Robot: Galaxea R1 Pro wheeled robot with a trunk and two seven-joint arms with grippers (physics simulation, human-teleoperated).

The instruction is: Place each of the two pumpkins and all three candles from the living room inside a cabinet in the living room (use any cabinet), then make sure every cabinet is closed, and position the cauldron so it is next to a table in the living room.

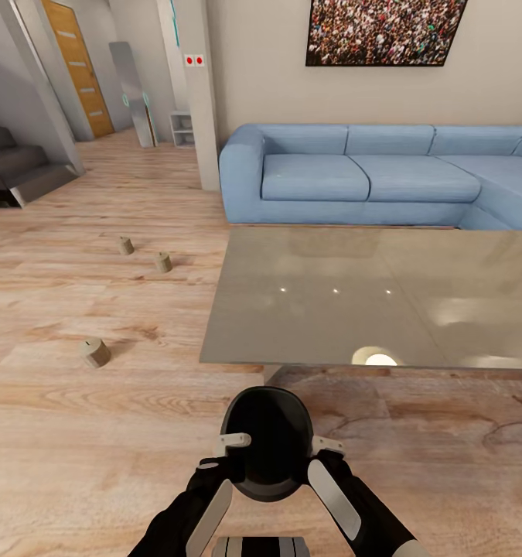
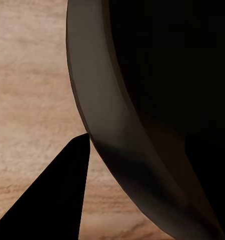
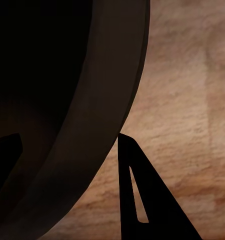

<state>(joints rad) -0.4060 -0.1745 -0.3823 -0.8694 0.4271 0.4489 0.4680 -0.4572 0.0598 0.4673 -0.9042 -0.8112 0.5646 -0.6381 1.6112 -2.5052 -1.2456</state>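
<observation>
The black cauldron (image 1: 266, 445) is low in the head view, just in front of the near edge of the glass-topped table (image 1: 353, 294). My left gripper (image 1: 231, 445) is shut on its left rim and my right gripper (image 1: 326, 446) on its right rim. In each wrist view the greyish rim (image 2: 107, 125) (image 3: 107, 100) runs between the two fingers, one finger (image 2: 57, 200) (image 3: 137, 190) outside over the wood floor. Three candles (image 1: 126, 246) (image 1: 163, 262) (image 1: 96, 352) stand on the floor to the left. The pumpkins and the cabinet are out of view.
A blue sofa (image 1: 384, 174) stands behind the table against the wall. A pillar (image 1: 203, 93) rises at the sofa's left end. Stairs (image 1: 17, 166) and a wooden door (image 1: 79, 66) are at the far left. Open wood floor lies left of the table.
</observation>
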